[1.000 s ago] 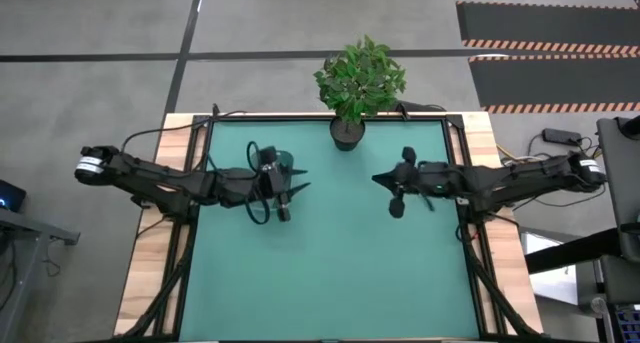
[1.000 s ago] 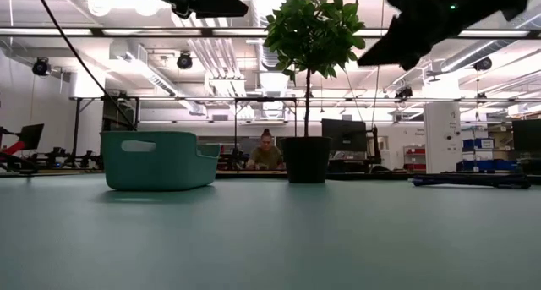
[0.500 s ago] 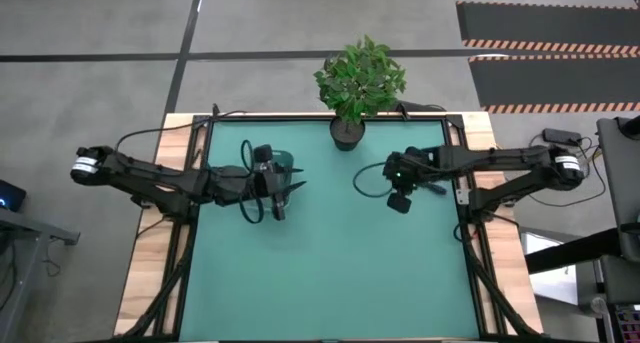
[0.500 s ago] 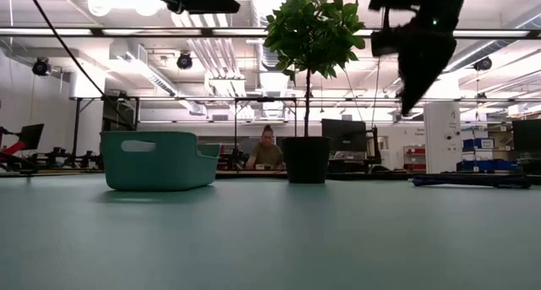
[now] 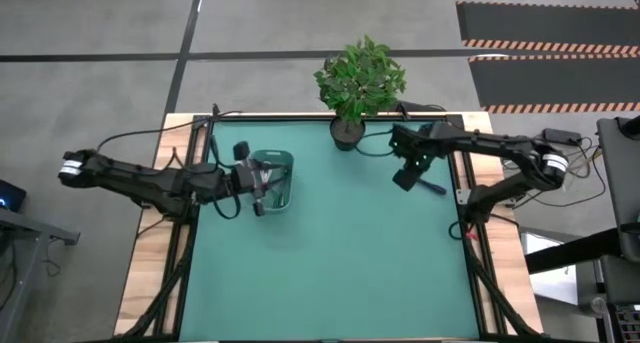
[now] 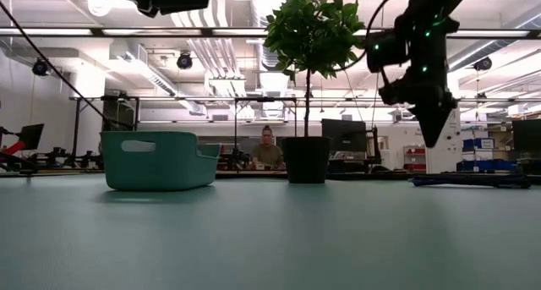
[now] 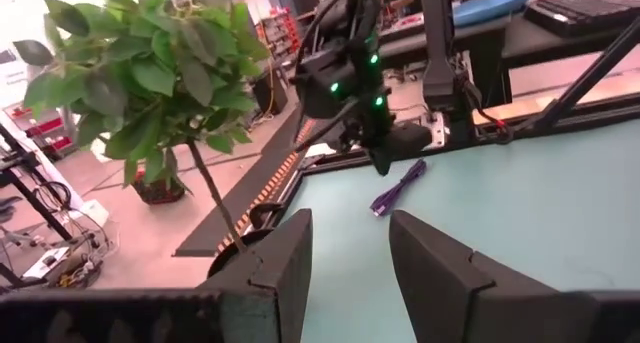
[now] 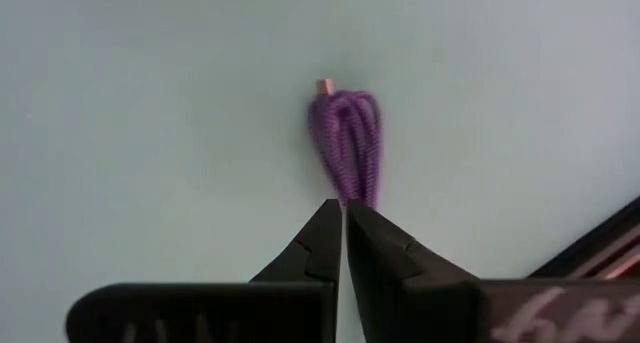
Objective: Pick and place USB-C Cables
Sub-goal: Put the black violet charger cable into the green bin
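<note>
A dark blue-purple USB-C cable (image 8: pixel 348 143), bundled into a short loop, lies flat on the green mat near the table's far right corner (image 5: pixel 432 187) (image 7: pixel 398 186). My right gripper (image 8: pixel 343 211) (image 5: pixel 405 176) (image 6: pixel 434 136) hangs above it, pointing down, fingers shut, clear of the cable. My left gripper (image 7: pixel 345 245) (image 5: pixel 262 183) is open and holds nothing; it hovers high over the middle of the pale teal bin (image 5: pixel 280 179) (image 6: pixel 156 160). The other cables are out of view.
A potted plant (image 5: pixel 355 83) (image 6: pixel 306 159) stands at the table's far edge between the arms. The black table frame (image 5: pixel 458 173) runs just right of the cable. The near half of the green mat (image 5: pixel 330 273) is bare. A person sits far behind the table (image 6: pixel 267 150).
My right arm has swung from the table's middle toward the far right corner, and its gripper has turned to point down over the purple cable. My left arm has drawn back toward the table's left, uncovering the teal bin.
</note>
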